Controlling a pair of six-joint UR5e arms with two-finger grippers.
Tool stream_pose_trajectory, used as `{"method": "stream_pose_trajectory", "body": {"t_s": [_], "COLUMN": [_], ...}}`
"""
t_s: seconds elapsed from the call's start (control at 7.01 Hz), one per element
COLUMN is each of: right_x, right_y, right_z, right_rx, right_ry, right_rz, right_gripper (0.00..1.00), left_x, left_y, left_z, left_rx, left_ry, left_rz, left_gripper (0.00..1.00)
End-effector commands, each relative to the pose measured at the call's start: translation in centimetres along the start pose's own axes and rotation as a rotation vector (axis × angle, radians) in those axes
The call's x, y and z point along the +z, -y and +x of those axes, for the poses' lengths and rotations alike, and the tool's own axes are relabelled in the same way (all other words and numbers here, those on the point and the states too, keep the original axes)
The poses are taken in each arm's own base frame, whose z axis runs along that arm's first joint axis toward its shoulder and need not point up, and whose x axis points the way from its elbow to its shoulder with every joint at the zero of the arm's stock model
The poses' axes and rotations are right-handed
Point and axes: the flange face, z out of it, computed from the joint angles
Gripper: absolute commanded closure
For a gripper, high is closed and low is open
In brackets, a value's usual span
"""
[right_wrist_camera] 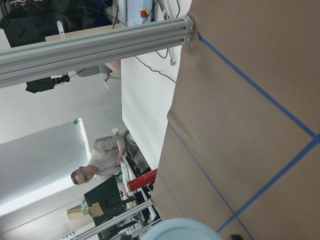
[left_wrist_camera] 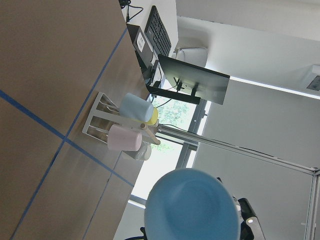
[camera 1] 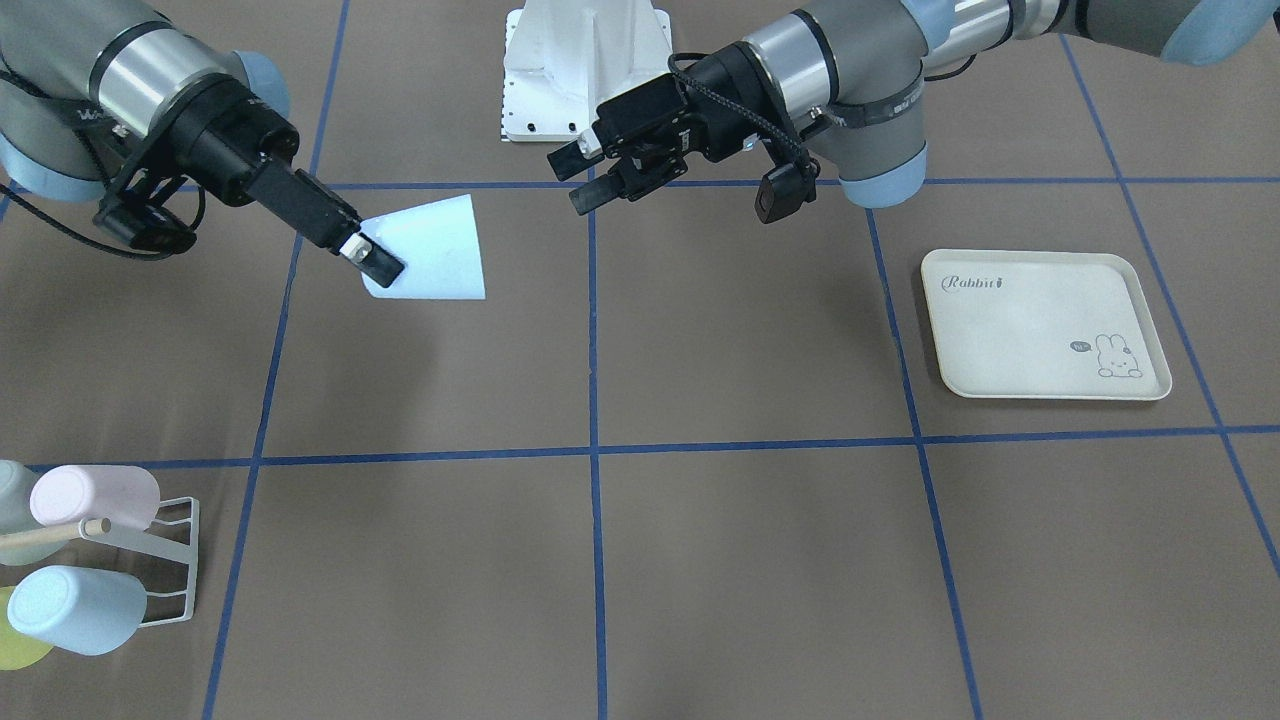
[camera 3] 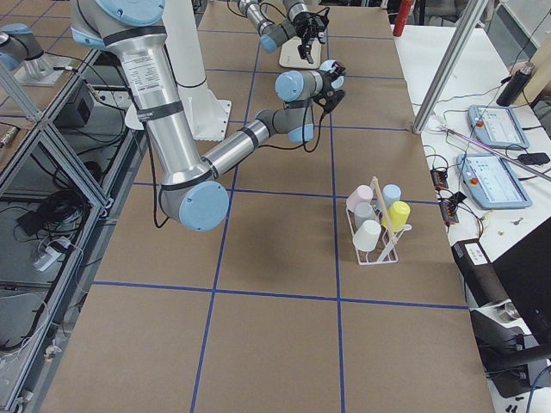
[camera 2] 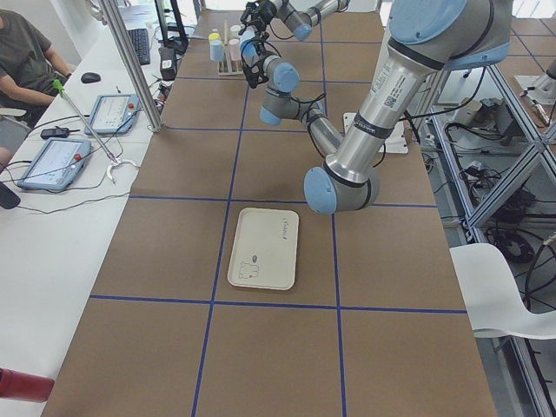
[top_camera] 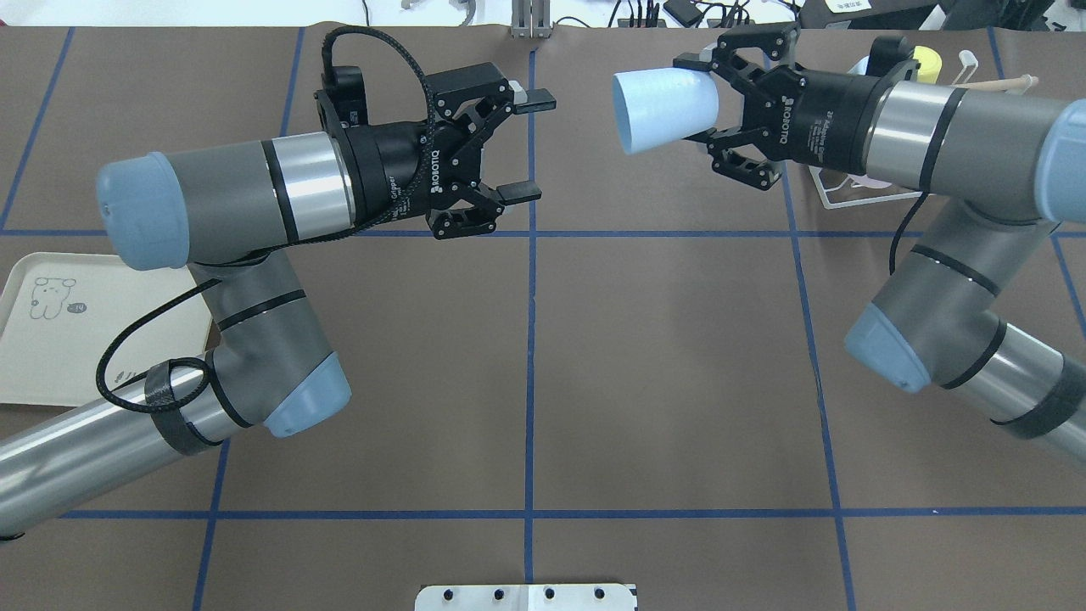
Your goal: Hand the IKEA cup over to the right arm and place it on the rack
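Note:
My right gripper (top_camera: 706, 102) is shut on the base end of a light-blue IKEA cup (top_camera: 666, 106) and holds it on its side above the table, mouth toward the left arm. In the front view this gripper (camera 1: 385, 265) holds the cup (camera 1: 435, 250) at upper left. My left gripper (top_camera: 534, 147) is open and empty, a short gap from the cup's mouth; it also shows in the front view (camera 1: 572, 180). The left wrist view looks into the cup (left_wrist_camera: 192, 205). The white wire rack (camera 1: 180, 565) stands at the table's right end, partly hidden behind the right arm in the overhead view (top_camera: 836, 199).
The rack (camera 3: 379, 228) holds pink (camera 1: 95, 497), blue (camera 1: 75, 608) and yellow cups. A cream rabbit-printed tray (camera 1: 1045, 325) lies flat on the left arm's side. The white robot base (camera 1: 585, 70) is at the table's robot-side edge. Operators and tablets are beyond the far edge.

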Motion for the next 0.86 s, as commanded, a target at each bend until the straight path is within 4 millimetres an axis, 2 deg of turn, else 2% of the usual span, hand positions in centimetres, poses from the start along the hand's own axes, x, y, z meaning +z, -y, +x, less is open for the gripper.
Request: {"method": "stream_pose_trajectory", "body": {"t_s": [0.0, 0.14, 0.29, 0.43, 0.57, 0.71], "right_x": [-0.5, -0.9, -2.9, -3.8, -4.5, -4.9], "right_y": [6.2, 9.2, 13.6, 17.2, 21.0, 24.3], "right_z": [-2.4, -2.9, -4.8, -4.9, -4.2, -5.2], "right_rx": [-0.327, -0.547, -0.725, -0.868, -0.936, -1.006], "right_ry": [-0.138, -0.277, -0.417, -0.536, -0.613, -0.668], "right_rz": [0.206, 0.293, 0.374, 0.394, 0.407, 0.416], "right_gripper": [1.0, 1.0, 1.0, 1.0, 1.0, 1.0], "left_x": [-0.8, -0.9, -0.9, -0.8, -1.0, -1.0], "left_y": [1.2, 1.5, 1.7, 1.8, 1.9, 2.1], "left_z": [-0.5, -0.9, -0.9, -1.2, -1.4, -1.6], "left_rx": [0.044, 0.049, 0.06, 0.087, 0.088, 0.089], "left_ry": [0.017, 0.024, 0.028, 0.035, 0.038, 0.042], "left_rz": [0.02, 0.025, 0.03, 0.033, 0.036, 0.039], "left_gripper": [0.01, 0.01, 0.01, 0.01, 0.01, 0.01]}}
